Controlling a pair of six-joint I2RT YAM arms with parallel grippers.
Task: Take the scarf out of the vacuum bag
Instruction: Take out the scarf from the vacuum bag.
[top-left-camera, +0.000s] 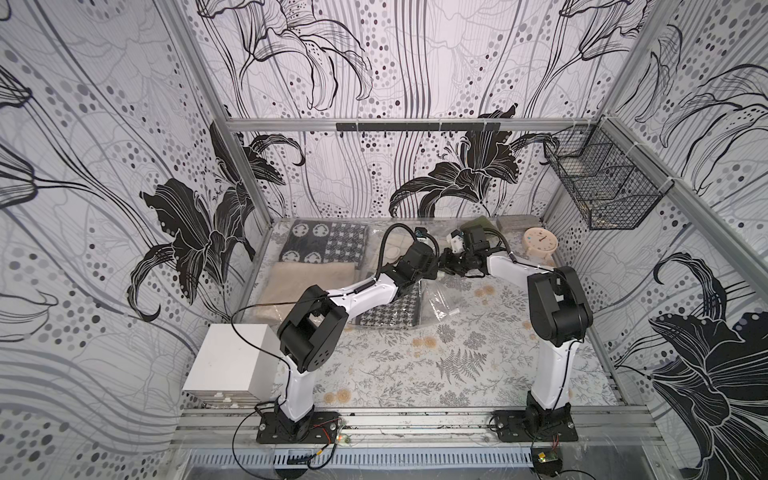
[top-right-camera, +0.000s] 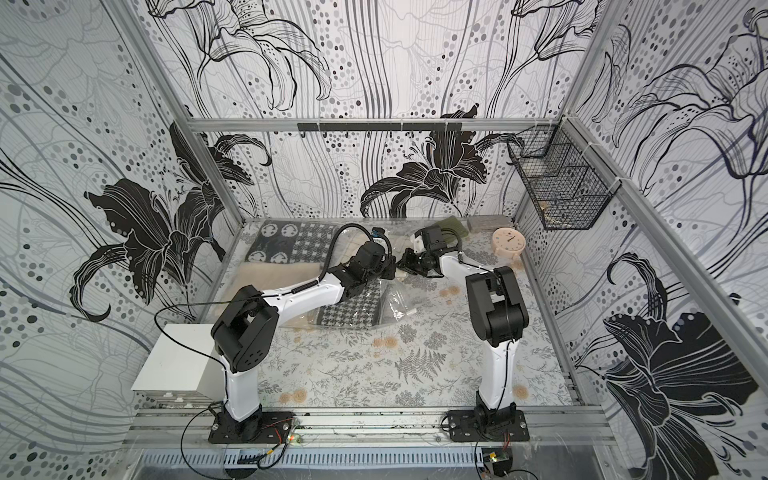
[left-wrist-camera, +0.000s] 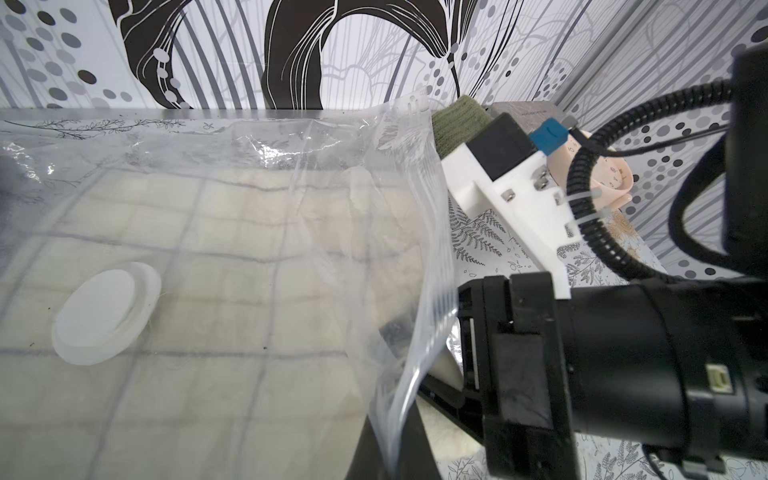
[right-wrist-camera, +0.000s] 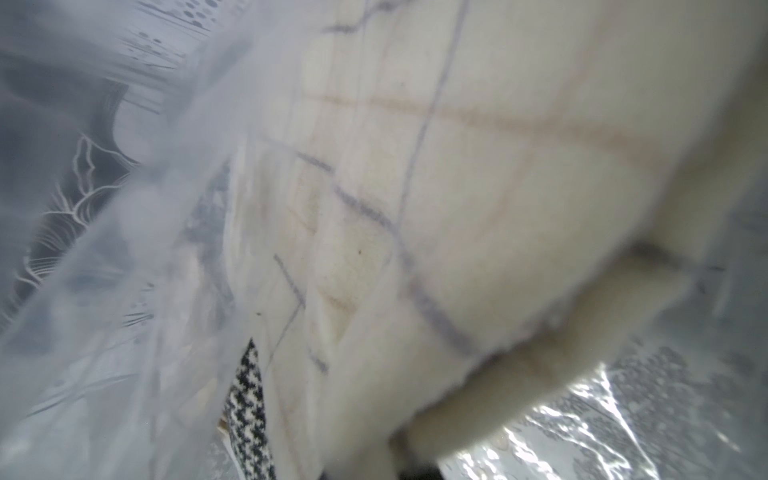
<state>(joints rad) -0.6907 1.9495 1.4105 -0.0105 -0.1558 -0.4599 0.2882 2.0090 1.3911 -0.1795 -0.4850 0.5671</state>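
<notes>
— Where the flowered tablecloth (top-left-camera: 457, 365) begins at the left, what do you see?
— A white box (top-left-camera: 232, 361) at the near corner. Behind it lie a beige folded textile (top-left-camera: 291, 282) and, at the back, a black-and-white patterned blanket (top-left-camera: 324, 245).
— And the vacuum bag?
— Just right of those, toward the back middle. The vacuum bag (left-wrist-camera: 332, 174) lies flat on the cloth with its round white valve (left-wrist-camera: 106, 316) facing up. Its closed end points left and its mouth points right, so the line from bottom to mouth runs across the cloth. The left arm (top-left-camera: 357, 291) covers much of it in both top views, so I cannot tell which side is longer.
— The scarf?
— Inside it. The scarf (left-wrist-camera: 249, 257) is cream with thin grey grid lines, folded flat under the film, with one edge at the mouth.
— The hands?
— They meet at the mouth. The left gripper (top-left-camera: 433, 271) is closed, and the lifted upper lip of the bag runs down to it, so it appears to pinch the film. The right gripper (left-wrist-camera: 419, 361) reaches in from the right, jaws nearly together with a fold of cream cloth between them.
— Nearer than that?
— A houndstooth cloth (top-left-camera: 390, 311) in crinkled clear plastic, partly under the left arm.
— Further right?
— A green knit (left-wrist-camera: 457, 120), a grey block (top-left-camera: 517, 222), a peach clock (top-left-camera: 540, 243), then a wire basket (top-left-camera: 602, 183) hanging high at the right.
</notes>
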